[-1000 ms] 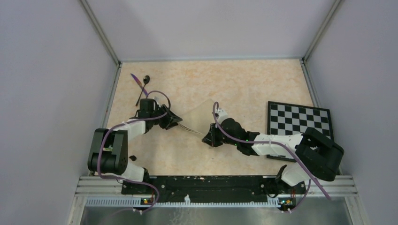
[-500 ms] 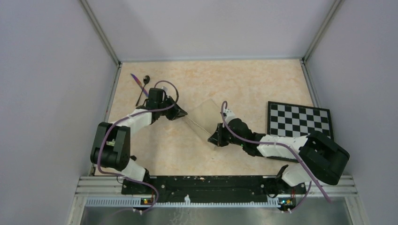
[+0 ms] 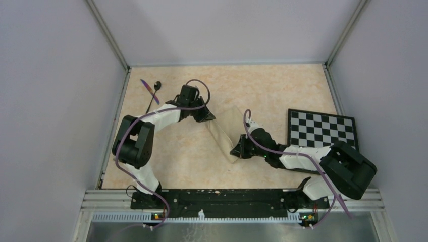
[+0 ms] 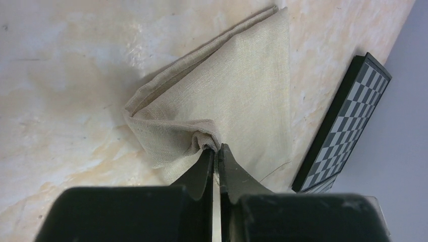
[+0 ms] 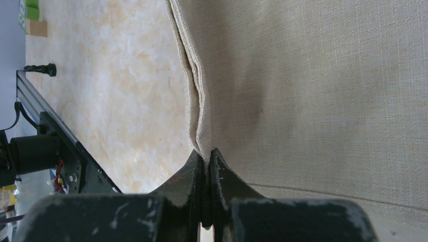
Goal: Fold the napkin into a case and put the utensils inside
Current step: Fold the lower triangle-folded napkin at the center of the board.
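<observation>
A mottled cream tabletop [image 3: 282, 85] filled the floor of a pale-walled enclosure, with both arm bases bolted along its near edge. A plain beige-tan cloth napkin [image 3: 224, 132] lay near the middle of the table, folded over itself into a slanted band of several layers.

The left gripper [image 3: 210, 117] sat at the napkin's far-left edge. In the left wrist view its black claw [image 4: 216, 151] was pinched fully together on a small bunched fold of the napkin [image 4: 237, 85], which puckered just ahead of the tips. The right gripper [image 3: 235, 150] was at the napkin's near end. Its claw [image 5: 206, 154] was likewise closed tight, gripping the hem where the stacked cloth edges [image 5: 198, 101] met.

A small black spoon with a round bowl [image 3: 157, 85] and a thin purple knife [image 3: 149, 89] lay close together by the far-left corner and appeared to cross, well apart from the napkin. A black-and-white checkerboard [image 3: 323, 130] lay flat on the right side of the table, near the napkin but not touching it.
</observation>
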`<state>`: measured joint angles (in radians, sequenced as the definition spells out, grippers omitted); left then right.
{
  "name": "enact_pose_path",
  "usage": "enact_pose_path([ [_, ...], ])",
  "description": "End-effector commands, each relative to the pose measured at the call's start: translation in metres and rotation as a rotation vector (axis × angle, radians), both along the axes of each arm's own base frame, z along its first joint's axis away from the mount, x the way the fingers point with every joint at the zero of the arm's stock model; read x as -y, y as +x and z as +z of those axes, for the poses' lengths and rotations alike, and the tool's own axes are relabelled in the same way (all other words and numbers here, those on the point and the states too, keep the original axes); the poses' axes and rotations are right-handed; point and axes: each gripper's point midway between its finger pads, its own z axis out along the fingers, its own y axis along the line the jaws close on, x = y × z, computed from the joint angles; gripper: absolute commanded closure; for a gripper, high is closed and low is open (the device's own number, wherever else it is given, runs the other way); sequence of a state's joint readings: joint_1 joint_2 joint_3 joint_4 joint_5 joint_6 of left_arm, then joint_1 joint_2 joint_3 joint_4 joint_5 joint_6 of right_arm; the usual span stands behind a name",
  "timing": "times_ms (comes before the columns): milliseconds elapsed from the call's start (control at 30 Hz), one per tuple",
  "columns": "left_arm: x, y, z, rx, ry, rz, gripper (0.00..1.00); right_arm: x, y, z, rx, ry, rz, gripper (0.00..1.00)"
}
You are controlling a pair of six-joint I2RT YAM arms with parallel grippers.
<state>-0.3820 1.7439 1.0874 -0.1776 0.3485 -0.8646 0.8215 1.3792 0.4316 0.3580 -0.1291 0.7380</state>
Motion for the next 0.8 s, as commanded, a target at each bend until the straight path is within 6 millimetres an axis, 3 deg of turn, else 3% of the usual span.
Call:
enact_pose_path([
  [0,0.01,0.02,0.009,0.048,0.029,-0.008,0.97,0.006,0.006,0.005,0.008,0.019,-0.014,1.0],
  [133,0.011,0.02,0.01,0.054,0.068,-0.008,1.0,0.01,0.005,0.0,0.008,0.005,0.004,1.0],
  [267,-0.002,0.008,0.01,0.065,0.099,-0.015,1.0,-0.002,-0.001,0.006,0.014,0.03,0.081,1.0],
  [433,-0.025,-0.012,0.016,0.086,0.125,-0.015,1.0,-0.03,-0.022,0.012,0.023,0.035,0.185,1.0],
  [767,-0.095,-0.054,0.034,0.097,0.104,0.044,1.0,-0.09,-0.067,0.03,0.009,0.118,0.325,1.0],
])
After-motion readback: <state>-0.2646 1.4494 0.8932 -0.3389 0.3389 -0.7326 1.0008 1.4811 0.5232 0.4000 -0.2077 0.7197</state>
